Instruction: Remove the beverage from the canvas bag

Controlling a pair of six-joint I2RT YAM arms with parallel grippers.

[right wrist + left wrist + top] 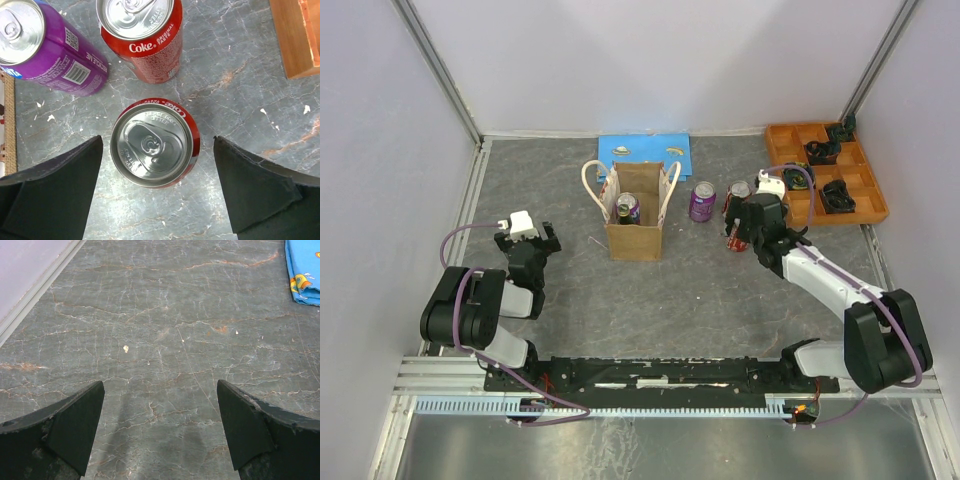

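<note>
While the canvas bag (633, 230) stands upright on the grey table (570, 290), a beverage can (628, 208) inside it, I see my right gripper (156, 145) spread wide, a red Coke can (150, 162) between its fingers, neither touching; my left gripper (160, 390) gapes wide, holding nothing.

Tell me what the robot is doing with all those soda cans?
The right gripper is open, hanging over a Coke can that stands on the table, with a finger on either side but not touching. A second Coke can and a purple can stand beside it. Inside the canvas bag sits a dark can. The left gripper is open over the table, holding nothing.
</note>
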